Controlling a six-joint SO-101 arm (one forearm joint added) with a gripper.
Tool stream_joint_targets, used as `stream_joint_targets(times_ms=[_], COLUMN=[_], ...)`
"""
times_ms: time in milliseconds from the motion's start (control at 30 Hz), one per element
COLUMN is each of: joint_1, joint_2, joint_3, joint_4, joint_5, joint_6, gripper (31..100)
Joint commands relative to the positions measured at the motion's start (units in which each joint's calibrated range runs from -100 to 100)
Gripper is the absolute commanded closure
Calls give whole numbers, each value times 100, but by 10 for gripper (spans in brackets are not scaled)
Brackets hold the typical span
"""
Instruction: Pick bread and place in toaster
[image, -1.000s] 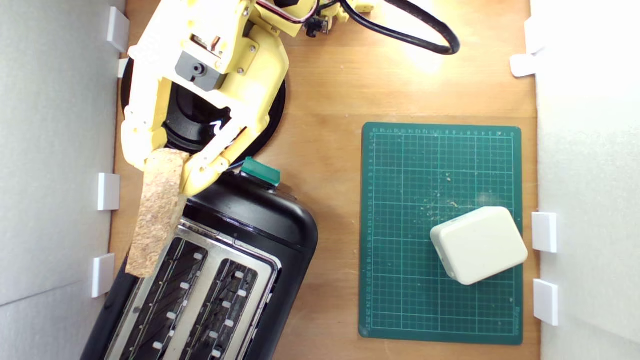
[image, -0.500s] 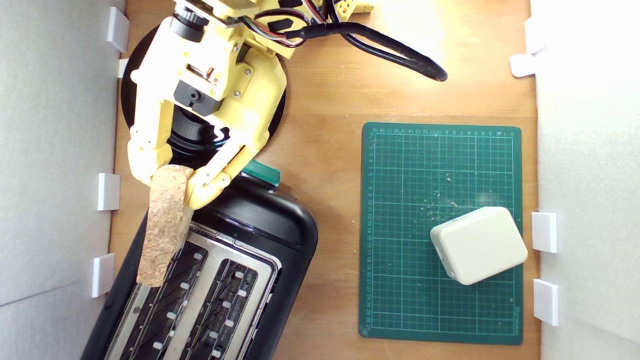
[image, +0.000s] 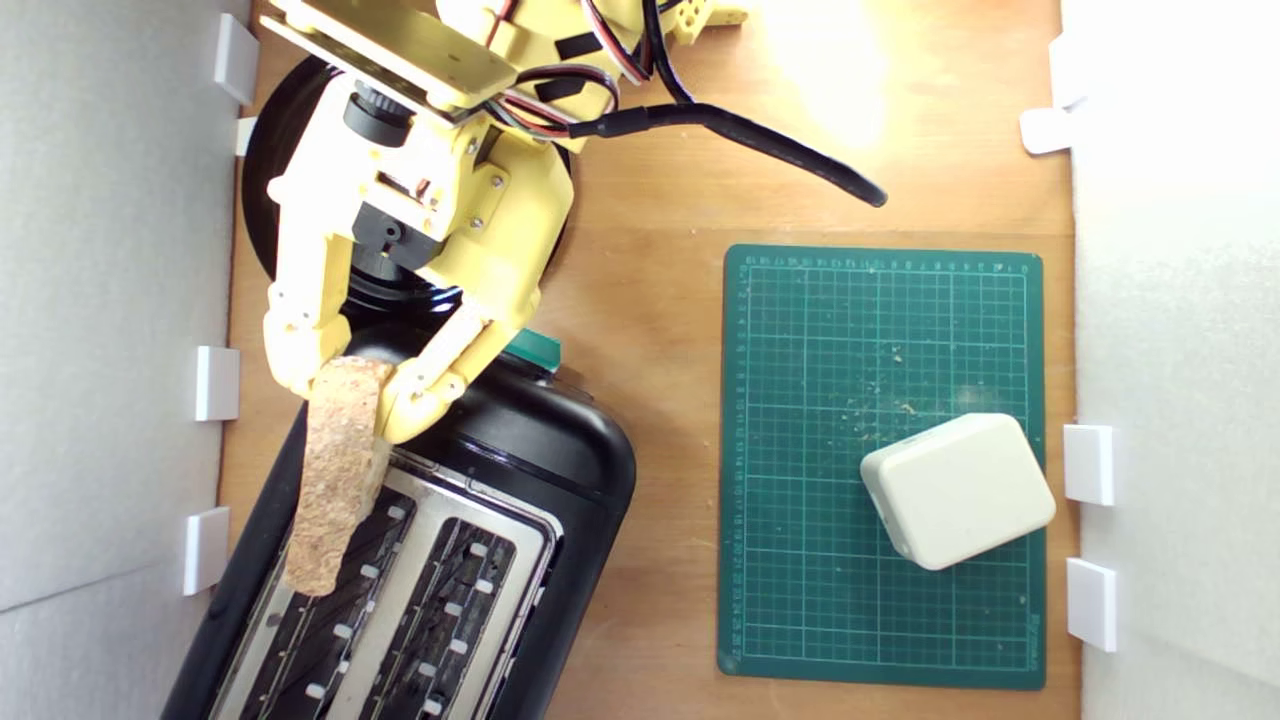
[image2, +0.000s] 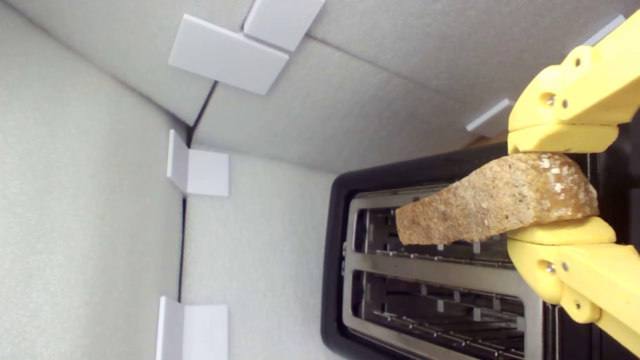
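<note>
Two slots are waiting in the toaster (image: 480, 560), and both are looking empty: only wire guides and dark bottoms are showing inside them. The end effector (image: 345, 385) is holding with its two yellow fingers the crust end of the bread (image: 335, 470), so the slice is standing on edge and reaching away from the fingers, over the slot that is farther from the green cutting mat (image: 880, 465). In the wrist view the bread (image2: 500, 205) is hanging over this slot but is crossing it at a small angle, not lying along it. I judge this as the main risk: if the end effector is going down like this, the far tip is possibly catching on the silver rim or on the wires, and the slice is then tipping out onto the toaster top or the desk (image: 650, 300). The hold is only at one end, so the bread may also be turning between the fingers. Behind the end effector a round black plate (image: 265, 200) is lying with nothing visible on it, mostly hidden by the arm. Well apart, a white block (image: 958, 490) is resting on the mat.
</note>
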Motion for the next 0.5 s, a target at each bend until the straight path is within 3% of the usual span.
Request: stream_joint_targets(times_ms=[0,467], joint_1=[-150,-222], joint_2=[164,1179], joint_3=[-380,-780], joint_4=[-44,-62], joint_5=[-19,-28], joint_6=[-11,31], gripper=[700,700])
